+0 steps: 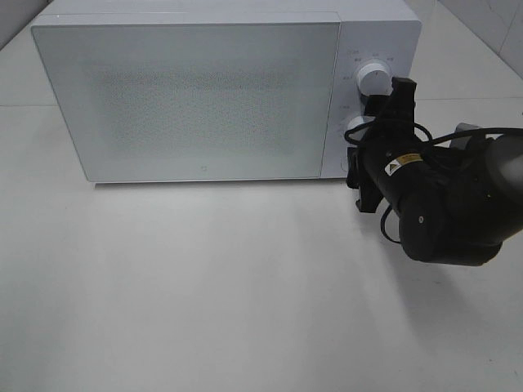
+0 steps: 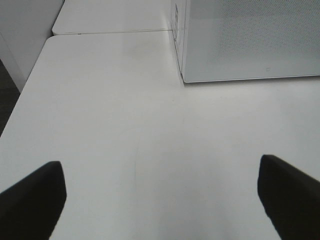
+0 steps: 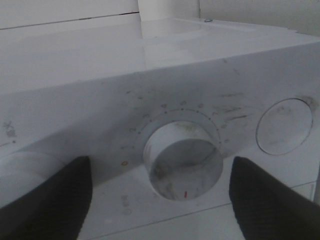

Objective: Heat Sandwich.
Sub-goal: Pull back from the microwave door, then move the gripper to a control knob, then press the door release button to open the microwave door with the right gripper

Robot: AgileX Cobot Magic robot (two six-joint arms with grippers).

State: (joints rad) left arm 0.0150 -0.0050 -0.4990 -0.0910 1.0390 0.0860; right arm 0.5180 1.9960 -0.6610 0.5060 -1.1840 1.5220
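Now, step in hand: setting the heating time, as I judge it. Your right gripper (image 3: 159,175) faces the microwave (image 1: 188,98) control panel (image 1: 365,37), with the lower dial (image 3: 182,160) between its two black fingers (image 3: 47,200).
State of right gripper: released. White panel shows on each side of the dial, so nothing is grasped.
How to do it well: centre the dial between the fingers and push in until the pads cover its rim. Clench squarely, then turn about the dial's own axis, reading the red mark (image 3: 185,194) against the ring of ticks.
Risk: an off-centre pinch would probably slip on the smooth plastic or nudge the oven.
Upper dial (image 1: 373,77): just beside the lower one; keep clear of it.
State of left gripper (image 2: 160,200): spread wide, holding nothing, over bare table in front of the oven's left corner.
Where the sandwich is: not visible in any view. The door is shut and its dotted window hides the inside, so you cannot confirm it is in there.
Surface: white matt table (image 1: 204,286), with a seam to a second top behind.
Room: pale walls, soft even light.
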